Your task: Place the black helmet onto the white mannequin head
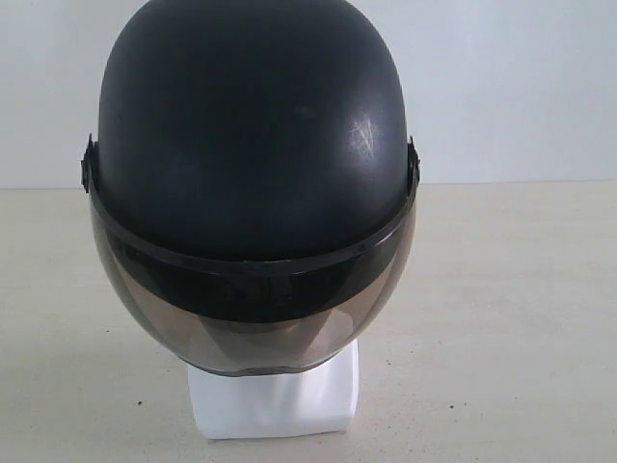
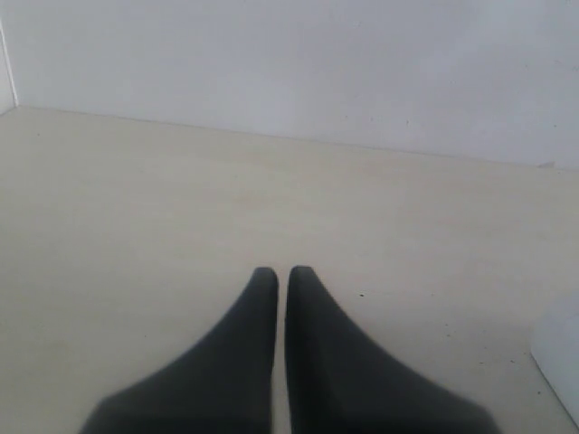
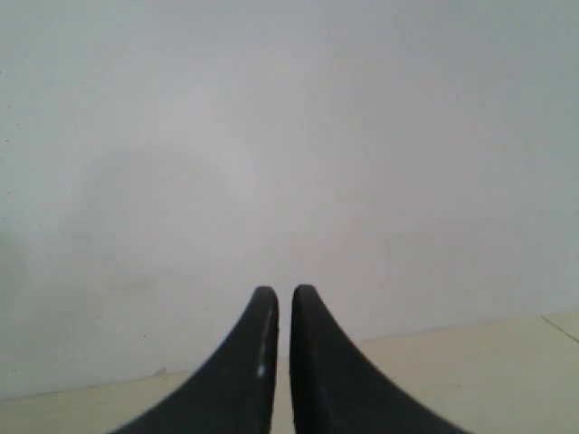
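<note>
Step in hand, by judgement: placement done, both arms already clear. In the centre of the exterior view, near the camera: black helmet (image 1: 255, 125) seated on white mannequin head (image 1: 275, 400). Covers crown and face, with smoky visor (image 1: 255, 318) down in front. Leaves only the neck and squarish base showing below. Sits level, side pivots at matching height, no visible tilt. A few pale scuffs (image 1: 362, 140) on the right of the shell.

State of left gripper (image 2: 282, 271): nearly closed, thin slit between the tips, nothing held. Points across bare cream table (image 2: 181, 226) toward white wall (image 2: 317, 63). State of right gripper (image 3: 284, 291): same narrow slit, empty, aimed mostly at the wall with a strip of table below. Neither visible in the exterior view, so well apart from the helmet.

Next move, as judged: nothing more than a check of seating. Calls for keeping both arms away, to avoid knocking the helmet askew or tipping the head on its small base.

Surroundings: plain table with small dark specks, plain wall behind. At the border of the left wrist view, a white blurred edge (image 2: 563, 362); possibly the base, cannot tell. Nothing in the way
</note>
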### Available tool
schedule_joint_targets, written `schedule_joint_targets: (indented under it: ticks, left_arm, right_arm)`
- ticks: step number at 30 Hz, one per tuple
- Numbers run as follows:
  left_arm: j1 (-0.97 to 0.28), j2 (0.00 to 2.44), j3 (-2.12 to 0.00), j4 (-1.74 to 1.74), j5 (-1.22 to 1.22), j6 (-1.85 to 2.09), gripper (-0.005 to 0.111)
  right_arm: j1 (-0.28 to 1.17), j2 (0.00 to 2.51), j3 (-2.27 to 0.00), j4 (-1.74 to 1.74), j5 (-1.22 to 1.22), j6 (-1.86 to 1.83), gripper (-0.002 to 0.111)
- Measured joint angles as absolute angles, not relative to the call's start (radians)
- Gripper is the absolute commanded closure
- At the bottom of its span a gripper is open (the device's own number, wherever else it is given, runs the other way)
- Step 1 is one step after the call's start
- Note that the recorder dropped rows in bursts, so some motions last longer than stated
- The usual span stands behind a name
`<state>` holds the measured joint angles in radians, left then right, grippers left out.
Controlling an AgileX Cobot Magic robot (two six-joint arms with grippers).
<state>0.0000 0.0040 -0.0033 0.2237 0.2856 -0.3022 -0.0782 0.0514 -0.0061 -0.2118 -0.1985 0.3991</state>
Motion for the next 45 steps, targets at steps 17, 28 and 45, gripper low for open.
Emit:
schedule_joint_targets:
  ticks: [17,28,45]
  left_arm:
    - [0.0,0.004,-0.003,0.224,0.286,-0.302,0.102]
    - [0.0,0.004,-0.003,0.224,0.286,-0.302,0.102]
    - [0.0,0.004,-0.003,0.224,0.286,-0.302,0.102]
  right_arm:
    - [-0.078,0.043,-0.005,-0.124,0.056,0.407,0.102]
    - [-0.078,0.043,0.0,0.067,0.29,0.039,0.102]
    - [-0.078,0.043,0.0,0.06,0.327,0.008,0.102]
